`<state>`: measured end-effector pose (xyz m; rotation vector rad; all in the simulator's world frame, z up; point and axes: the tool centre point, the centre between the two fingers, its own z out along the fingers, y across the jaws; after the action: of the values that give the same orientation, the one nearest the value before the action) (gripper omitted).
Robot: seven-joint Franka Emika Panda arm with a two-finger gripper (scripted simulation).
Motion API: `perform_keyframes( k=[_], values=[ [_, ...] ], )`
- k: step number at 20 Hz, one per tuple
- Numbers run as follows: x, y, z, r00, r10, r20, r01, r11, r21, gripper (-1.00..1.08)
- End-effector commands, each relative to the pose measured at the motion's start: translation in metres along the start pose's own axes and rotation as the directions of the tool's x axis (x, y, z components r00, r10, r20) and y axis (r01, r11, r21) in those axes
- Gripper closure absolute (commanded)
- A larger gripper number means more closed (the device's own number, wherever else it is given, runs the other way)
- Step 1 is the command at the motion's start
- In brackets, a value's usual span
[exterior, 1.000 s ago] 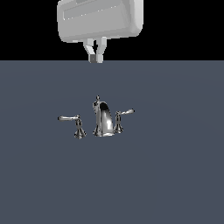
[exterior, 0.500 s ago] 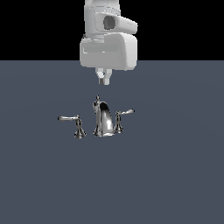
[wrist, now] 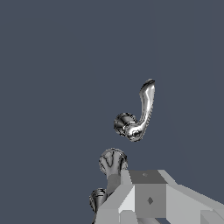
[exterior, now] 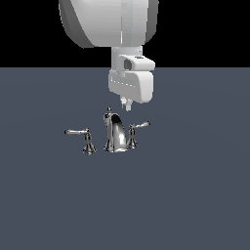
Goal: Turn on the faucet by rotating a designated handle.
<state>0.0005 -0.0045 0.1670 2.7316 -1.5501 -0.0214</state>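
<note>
The chrome faucet (exterior: 115,135) stands mid-surface, its arched spout topped by a tiny knob. The handle (exterior: 136,131) is on the exterior view's right of the spout, its short arm pointing right. A second lever (exterior: 83,137) with a longer arm stands on the left. My gripper (exterior: 126,104) hangs just above and behind the gap between spout and handle, touching nothing, its fingers together. The wrist view shows a chrome lever (wrist: 139,114) with a curved arm; I cannot tell which lever it is. Two rounded chrome parts (wrist: 112,160) show beside my fingers (wrist: 148,199).
A flat dark grey surface (exterior: 195,195) stretches all around the faucet. The arm's large white body (exterior: 110,22) fills the upper middle of the exterior view.
The gripper has come down and moved to the exterior view's right, from well above the faucet to just over it. The faucet and both levers have not moved.
</note>
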Motion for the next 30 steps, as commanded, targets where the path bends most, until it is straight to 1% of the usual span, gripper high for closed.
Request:
perform_keyframes(
  k=[1,8,14,19,29,30],
  values=[
    [0.016,-0.006,0.016,0.998,0.062,-0.004,-0.062,0.998,0.002,1.08],
    [0.052,-0.017,0.051,0.98,0.198,-0.009,-0.198,0.98,0.006,1.08],
    [0.072,-0.021,0.069,0.963,0.269,-0.01,-0.269,0.963,0.009,1.08],
    [0.079,-0.022,0.074,0.956,0.292,-0.01,-0.292,0.956,0.01,1.08],
    [0.077,-0.022,0.072,0.959,0.284,-0.009,-0.284,0.959,0.01,1.08],
    [0.077,-0.019,0.072,0.959,0.284,-0.009,-0.284,0.959,0.01,1.08]
  ],
)
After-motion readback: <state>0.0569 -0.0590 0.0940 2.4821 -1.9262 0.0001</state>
